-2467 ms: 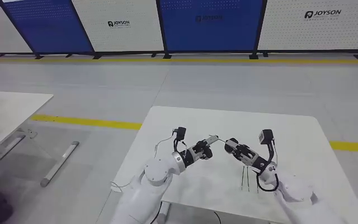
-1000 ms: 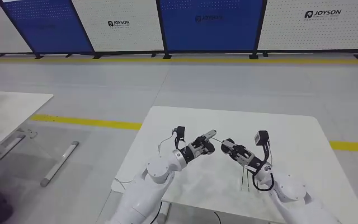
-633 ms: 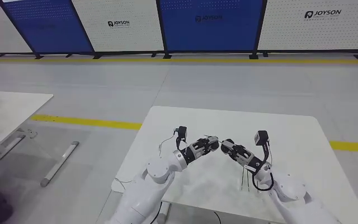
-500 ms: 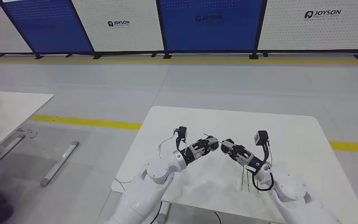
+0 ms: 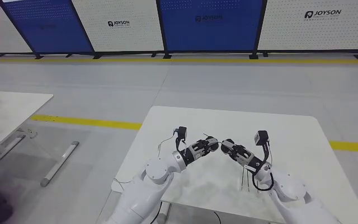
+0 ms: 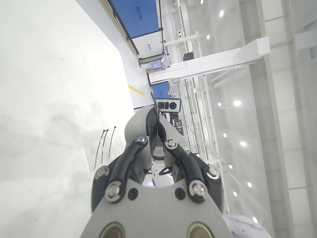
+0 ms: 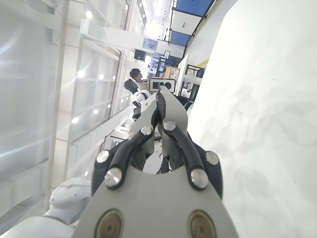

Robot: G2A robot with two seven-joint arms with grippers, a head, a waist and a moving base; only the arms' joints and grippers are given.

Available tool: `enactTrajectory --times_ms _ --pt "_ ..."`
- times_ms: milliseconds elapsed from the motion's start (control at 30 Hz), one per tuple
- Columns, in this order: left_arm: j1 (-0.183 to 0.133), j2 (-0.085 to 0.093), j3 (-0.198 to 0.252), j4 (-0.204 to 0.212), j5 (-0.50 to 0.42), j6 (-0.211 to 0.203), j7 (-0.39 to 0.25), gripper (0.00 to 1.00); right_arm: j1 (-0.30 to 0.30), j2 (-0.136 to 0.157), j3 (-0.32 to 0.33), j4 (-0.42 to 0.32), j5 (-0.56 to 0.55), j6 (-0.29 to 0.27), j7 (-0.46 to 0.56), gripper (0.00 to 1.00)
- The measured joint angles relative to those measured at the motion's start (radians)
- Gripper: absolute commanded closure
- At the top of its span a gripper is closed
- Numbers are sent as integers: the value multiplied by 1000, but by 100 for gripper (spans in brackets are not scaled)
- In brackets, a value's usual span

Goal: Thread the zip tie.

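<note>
Over the middle of the white table (image 5: 291,129) my two grippers meet tip to tip. My left gripper (image 5: 212,144) is shut, and a thin black zip tie (image 5: 208,136) sticks out from its tip. My right gripper (image 5: 227,147) faces it, also shut, on the tie's other end. In the left wrist view the left gripper (image 6: 157,112) has its dark pads (image 6: 153,134) pressed together, with the other arm's wrist camera (image 6: 168,105) just beyond. In the right wrist view the right gripper (image 7: 160,93) is shut the same way; the tie itself is hard to make out there.
Three spare black zip ties (image 5: 245,179) lie side by side on the table beneath the right arm, seen too as spare ties (image 6: 105,144) in the left wrist view. The table's far half (image 5: 235,120) is bare. Grey floor lies beyond its left edge.
My left gripper has moved right toward the right gripper, closing the gap until the tips nearly touch. The right gripper shifted slightly left early on, then held still.
</note>
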Motion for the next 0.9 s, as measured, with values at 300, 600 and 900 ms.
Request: enactTrajectory --times_ms 300,600,900 --pt "1 8 4 -4 -4 -4 3 100 0 0 0 0 0 0 0 0" --pt "0 15 5 -13 -14 7 19 100 -1 0 1 -1 0 0 -2 0" --pt "37 34 -73 -55 -71 26 11 100 -77 13 89 -44 15 -34 4 0"
